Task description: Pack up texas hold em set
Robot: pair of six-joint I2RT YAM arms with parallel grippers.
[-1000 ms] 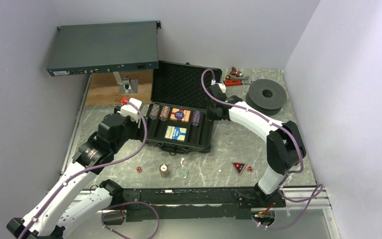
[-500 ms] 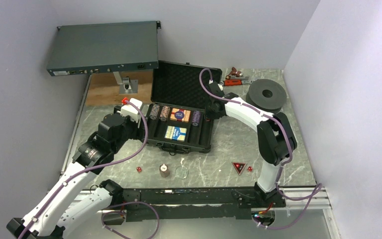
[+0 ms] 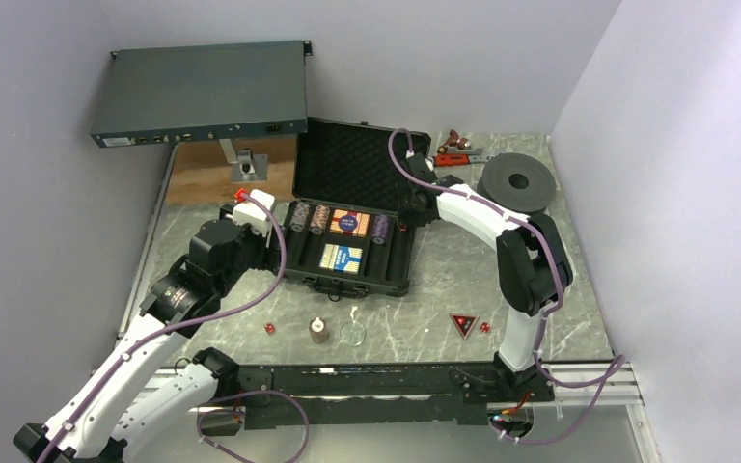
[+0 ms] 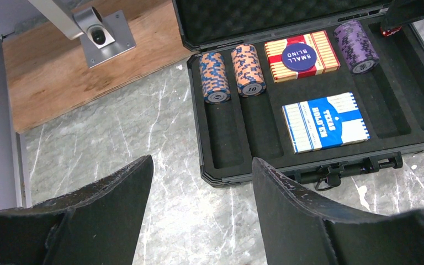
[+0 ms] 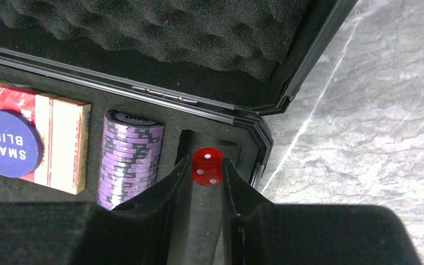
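Our right hand (image 5: pixel 205 167) is pinching a small red die (image 5: pixel 207 165) between its two fingers. It hangs over the far right corner of the open black case (image 3: pixel 347 280). The die is above the narrow groove (image 5: pixel 201 232) at the right end of the foam, just beside the purple chip stack (image 5: pixel 130 157) and close to the hinge of the padded lid (image 5: pixel 143 33). From the wrist view we cannot tell whether the die already touches the foam.

We judge that the step in hand is to put this die into the groove. To do it well, we should keep the fingers in line with the groove and lower the die straight down until it sits low in the foam. Then we should open the fingers only a little. A wide opening could push the purple stack on one side or knock the wall of the case on the other. A release from too high may let the die bounce out onto the desk (image 4: pixel 116 138).

Our left hand (image 4: pixel 201 161) is spread wide and holds nothing. It hovers over the desk near the front left corner of the case, well apart from the die.

Much of the set is not yet packed. On the desk in front of the case lie another die (image 3: pixel 269 329), a short chip stack (image 3: pixel 319 331) and the triangular marker (image 3: pixel 462 324).
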